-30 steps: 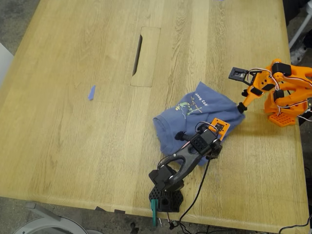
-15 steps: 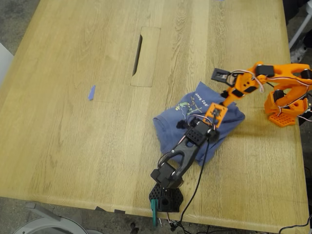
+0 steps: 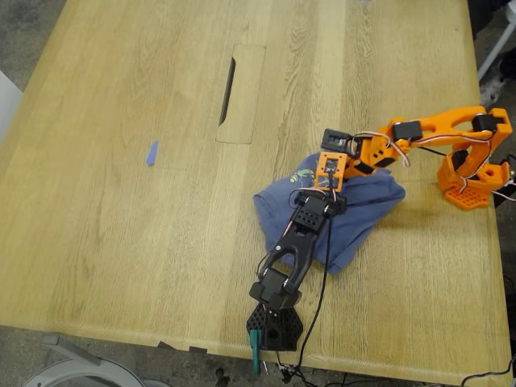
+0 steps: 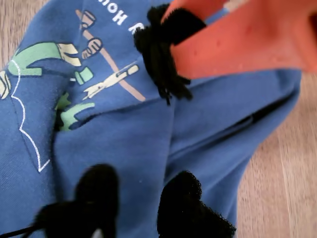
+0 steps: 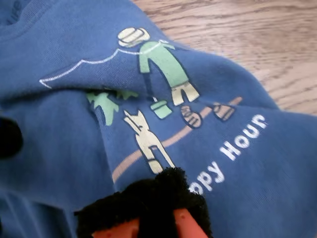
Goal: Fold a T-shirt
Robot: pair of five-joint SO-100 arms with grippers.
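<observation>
1. T-shirt (image 3: 355,211): crumpled blue heap on the wooden table (image 3: 121,242), toward the exterior view's right.
2. My first gripper (image 4: 136,198): black arm, padded jaws parted over the cloth.
3. My second gripper (image 3: 329,171): orange arm, over the chest print (image 5: 158,104); jaw state cannot be told.

We see a pale oak table (image 3: 121,234) with long plank seams. Set into it is a rectangular inlay panel (image 3: 242,93) with a dark slot (image 3: 228,81) along one edge, lying well beyond the grippers toward the exterior view's top. A small blue tape scrap (image 3: 151,153) lies flat on the wood, well apart from the grippers, toward the exterior view's left.
</observation>
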